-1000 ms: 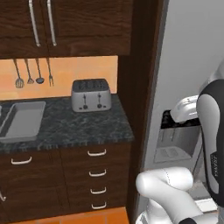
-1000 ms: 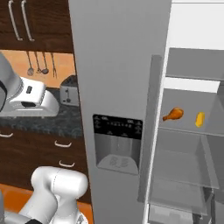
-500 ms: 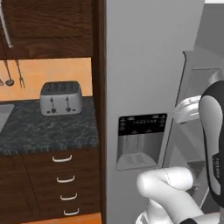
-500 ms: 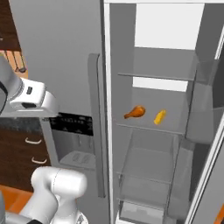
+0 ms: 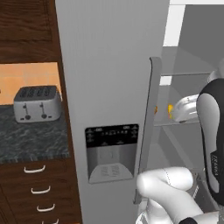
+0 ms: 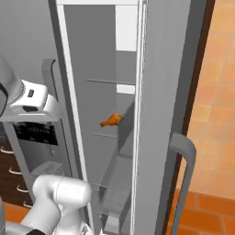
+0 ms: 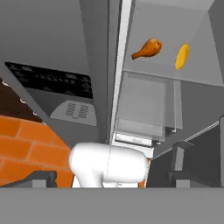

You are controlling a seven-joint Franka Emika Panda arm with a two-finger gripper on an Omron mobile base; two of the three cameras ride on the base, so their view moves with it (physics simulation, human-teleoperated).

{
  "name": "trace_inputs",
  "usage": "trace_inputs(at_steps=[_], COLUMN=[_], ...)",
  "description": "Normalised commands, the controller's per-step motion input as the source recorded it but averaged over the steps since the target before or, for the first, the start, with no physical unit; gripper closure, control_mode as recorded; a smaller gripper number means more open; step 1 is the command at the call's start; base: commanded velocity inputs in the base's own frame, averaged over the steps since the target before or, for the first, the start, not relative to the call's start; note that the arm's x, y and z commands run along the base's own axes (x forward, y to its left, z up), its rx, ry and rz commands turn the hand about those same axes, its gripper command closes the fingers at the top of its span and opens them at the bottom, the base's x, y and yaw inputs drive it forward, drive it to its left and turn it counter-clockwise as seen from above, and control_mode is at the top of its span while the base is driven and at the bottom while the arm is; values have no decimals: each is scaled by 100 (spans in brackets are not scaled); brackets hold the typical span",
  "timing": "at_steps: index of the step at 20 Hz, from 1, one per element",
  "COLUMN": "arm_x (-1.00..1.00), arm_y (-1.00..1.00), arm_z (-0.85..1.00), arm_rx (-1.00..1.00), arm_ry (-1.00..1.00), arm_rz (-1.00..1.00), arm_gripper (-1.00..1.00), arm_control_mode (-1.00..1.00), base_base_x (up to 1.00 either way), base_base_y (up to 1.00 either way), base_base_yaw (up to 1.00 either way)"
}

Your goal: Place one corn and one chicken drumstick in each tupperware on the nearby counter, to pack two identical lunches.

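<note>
A brown-orange chicken drumstick (image 7: 147, 48) and a yellow corn (image 7: 181, 56) lie side by side on a shelf inside the open fridge, the drumstick to the left. The drumstick (image 6: 112, 120) also shows in the right base view, and the corn (image 5: 169, 109) peeks out past the fridge door edge in the left base view. My gripper (image 7: 109, 170) is open and holds nothing, well short of the shelf. My white hand (image 5: 187, 107) hovers at shelf height in front of the fridge opening. The counter (image 5: 30, 140) lies at the left. The tupperware is out of view.
A silver toaster (image 5: 36, 103) stands on the counter. The fridge's closed left door carries a dispenser panel (image 5: 111, 151) and a tall handle (image 5: 148, 127). The open right door (image 6: 181, 151) swings out at the right. Glass shelves and a drawer (image 7: 146, 107) sit below the food.
The whole picture has swung right, so the base has moved: counter and sink slid out at the left, and the open fridge now faces me. The gripper stays open.
</note>
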Motion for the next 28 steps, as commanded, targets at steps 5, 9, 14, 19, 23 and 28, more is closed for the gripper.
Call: trace_inputs(at_steps=[5, 9, 14, 19, 23, 28], arm_x=[12, 54, 81, 75, 90, 91], arm_y=[-46, -45, -19, -29, 0, -7], arm_z=[-5, -44, -73, -72, -4, -27], arm_rx=[8, 3, 20, 66, -5, 7], arm_ry=[12, 9, 1, 0, -1, 7], arm_rz=[0, 0, -7, -23, -28, -19], arm_gripper=[-100, -100, -100, -100, -100, -100], arm_control_mode=[-100, -100, -100, -100, -100, -100], base_base_x=[0, 0, 0, 0, 0, 0], base_base_y=[-13, 0, 0, 0, 0, 0], base_base_yaw=[0, 0, 0, 0, 0, 0])
